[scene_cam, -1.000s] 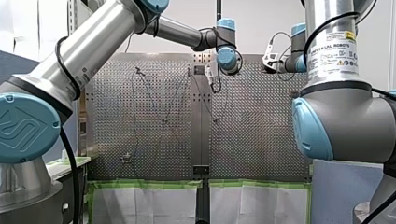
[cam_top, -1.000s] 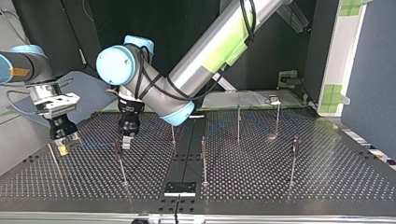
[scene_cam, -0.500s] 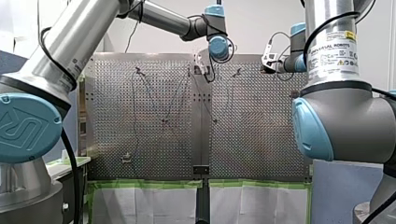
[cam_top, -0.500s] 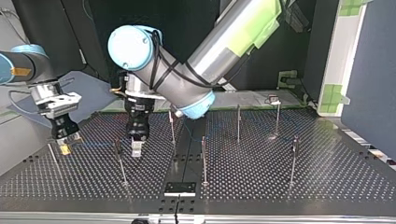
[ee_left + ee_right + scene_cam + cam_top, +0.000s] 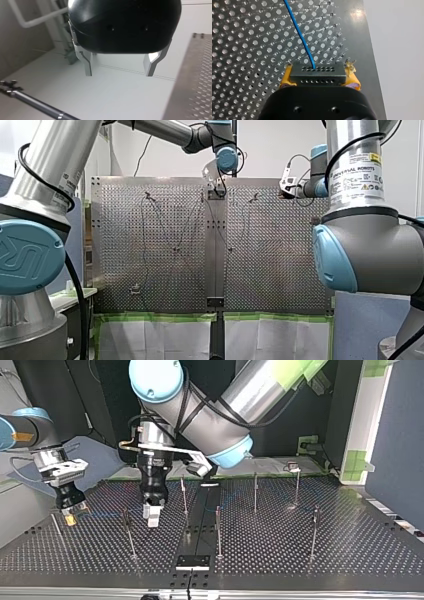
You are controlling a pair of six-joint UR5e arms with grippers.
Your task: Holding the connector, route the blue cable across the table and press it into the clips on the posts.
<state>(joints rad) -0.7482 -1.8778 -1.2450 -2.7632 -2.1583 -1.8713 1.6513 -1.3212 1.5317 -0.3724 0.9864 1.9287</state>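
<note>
Right tool [image 5: 318, 79] clamps the black rectangular connector [image 5: 315, 72] — the rigid handhold; thin blue cable [image 5: 299, 32] likely limp, light; left tool [image 5: 120, 72] wide, empty

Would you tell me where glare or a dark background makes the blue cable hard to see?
Right wrist view: the thin blue cable stands out against the shiny perforated metal table, despite bright reflections beside the black connector. Top view: the table looks dark and the cable is barely traceable. Front view: the table reflects brightly; only thin dark lines show.
</note>
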